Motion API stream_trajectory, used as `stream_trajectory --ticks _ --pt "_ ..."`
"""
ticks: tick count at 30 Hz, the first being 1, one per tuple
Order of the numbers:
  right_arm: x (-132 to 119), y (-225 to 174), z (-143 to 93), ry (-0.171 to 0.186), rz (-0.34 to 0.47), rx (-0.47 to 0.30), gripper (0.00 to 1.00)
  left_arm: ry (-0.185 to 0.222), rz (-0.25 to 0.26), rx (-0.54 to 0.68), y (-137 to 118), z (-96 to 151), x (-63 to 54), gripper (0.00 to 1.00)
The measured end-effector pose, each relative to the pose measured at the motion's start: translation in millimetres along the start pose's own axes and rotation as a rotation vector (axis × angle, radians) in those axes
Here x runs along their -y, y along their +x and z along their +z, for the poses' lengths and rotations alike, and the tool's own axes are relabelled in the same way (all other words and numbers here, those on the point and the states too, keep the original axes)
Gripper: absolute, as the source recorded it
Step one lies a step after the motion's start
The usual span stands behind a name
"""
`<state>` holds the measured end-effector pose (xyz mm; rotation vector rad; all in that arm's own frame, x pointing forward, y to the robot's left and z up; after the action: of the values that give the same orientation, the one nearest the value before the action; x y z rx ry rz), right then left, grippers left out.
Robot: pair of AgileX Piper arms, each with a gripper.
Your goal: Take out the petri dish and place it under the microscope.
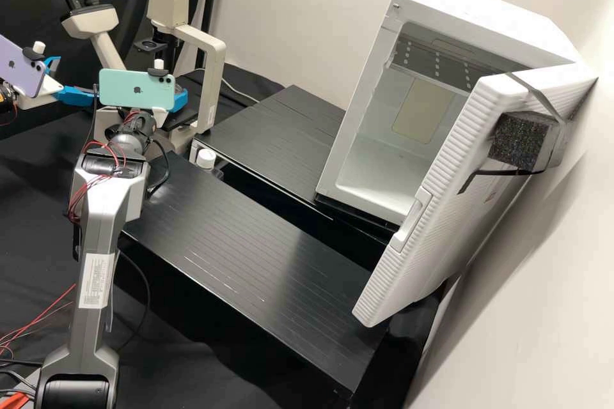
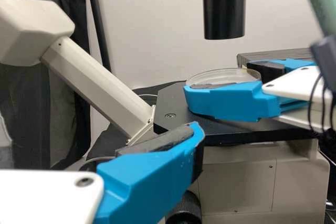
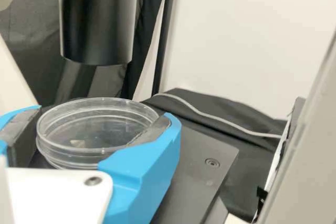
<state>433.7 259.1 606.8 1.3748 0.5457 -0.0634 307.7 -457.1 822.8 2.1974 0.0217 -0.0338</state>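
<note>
At the far left of the high view, a purple phone [image 1: 23,68] is mounted on the left arm, whose left gripper [image 1: 77,86] holds nothing between its blue fingers, which stand wide apart near the slanted eyepiece tube [image 1: 109,45] of the cream microscope [image 1: 212,61]. In the left wrist view one finger [image 2: 149,179] of that gripper points toward the black stage [image 2: 170,109]. Next, in the high view, comes the right arm, which crosses in front of the microscope, a mint-green phone [image 1: 136,89] mounted above the right gripper [image 1: 180,100]. In the right wrist view, the right gripper [image 3: 97,135] has its two fingers closed around opposite sides of the clear petri dish [image 3: 92,129], their dark pads against its wall. The dish lies roughly level over the microscope's black stage, below the black tube [image 3: 100,19]; whether it touches the stage cannot be told. Farther right in the high view a round white cap [image 1: 206,158] sits near the corner of the rear black slatted platform [image 1: 275,134], and a second slatted platform [image 1: 256,249] lies nearer. On the right, a white cabinet [image 1: 403,140] stands tilted with its ribbed door [image 1: 448,172] open, a dark foam block [image 1: 521,140] strapped to the door's outer side.
</note>
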Motion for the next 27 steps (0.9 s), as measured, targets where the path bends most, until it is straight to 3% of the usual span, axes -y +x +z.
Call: stream_trajectory --ticks 14,21,27 --pt "-2.6 4.4 -0.1 -0.007 0.006 0.026 1.0 0.0 0.0 0.0 0.0 0.0 0.0 1.0" --pt "1.3 -1.3 1.4 -0.004 0.003 -0.001 1.0 0.0 0.0 0.0 0.0 0.0 0.0 1.0" --pt "-6.5 -20.8 -2.4 0.019 0.015 -0.04 1.0 0.0 0.0 0.0 0.0 0.0 0.0 1.0"
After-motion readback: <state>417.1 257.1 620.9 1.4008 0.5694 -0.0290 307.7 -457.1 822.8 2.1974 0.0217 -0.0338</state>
